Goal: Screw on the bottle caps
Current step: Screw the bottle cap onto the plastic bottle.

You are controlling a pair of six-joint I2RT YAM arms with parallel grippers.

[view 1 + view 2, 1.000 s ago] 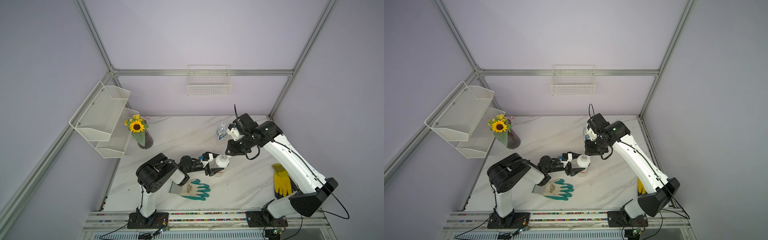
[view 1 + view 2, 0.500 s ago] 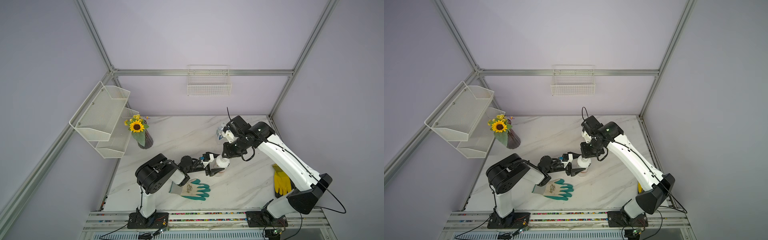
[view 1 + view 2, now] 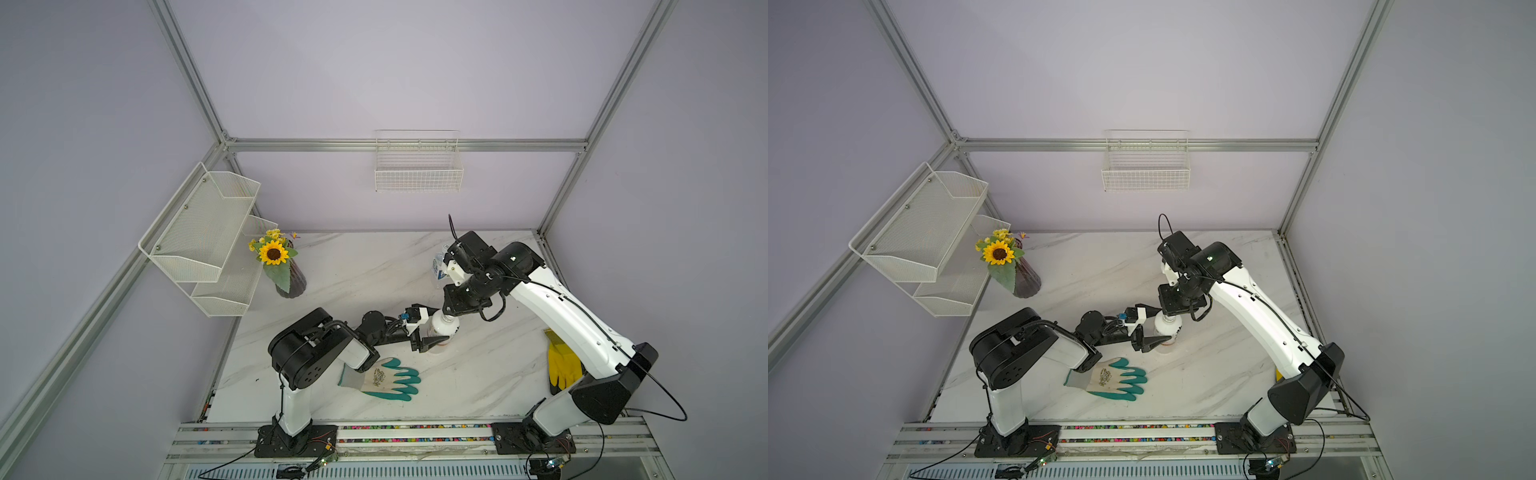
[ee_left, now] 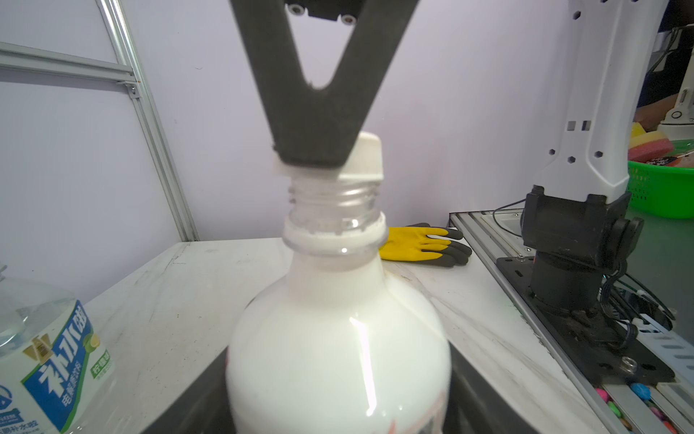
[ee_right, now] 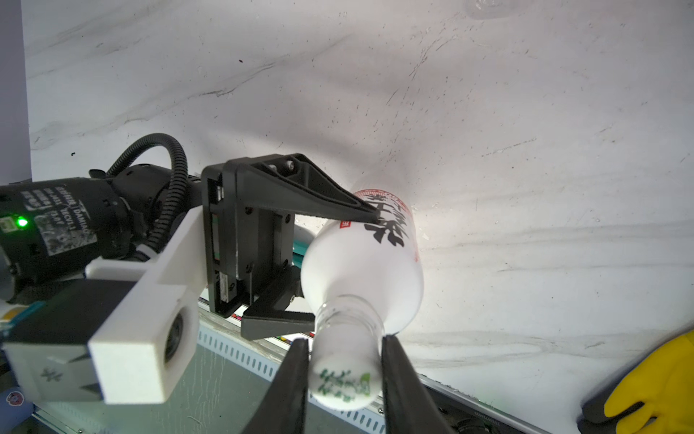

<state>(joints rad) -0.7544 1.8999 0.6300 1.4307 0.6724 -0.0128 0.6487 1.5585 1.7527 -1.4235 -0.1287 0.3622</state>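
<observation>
The white bottle (image 4: 338,338) stands upright on the tabletop (image 3: 353,270), about mid-depth and a little right of centre. The left end effector (image 5: 343,268) reaches in from the left and is clamped on the bottle's body, one finger against each side. That low, sideways grip looks meant to stop the bottle turning or tipping. It also leaves the neck free from above.

The right end effector (image 5: 343,372) comes down from overhead, closed on the cap (image 4: 366,158) with a finger pressed to each side of its rim. Holding the cap by the rim from straight above puts the wrist's turning axis roughly in line with the neck, which is what a screwing motion needs.

In the left wrist view the cap sits on the mouth of the neck while the clear threads below it are bare. I judge it is placed but not yet wound down. It may sit slightly crooked, so cross-threading is the risk if it turns before it seats flat.

The clear bottle (image 3: 436,266) with the blue-and-white label waits farther back, almost straight behind the white one, partly hidden behind the right arm. Whether it is capped cannot be told, and I see no second cap.
</observation>
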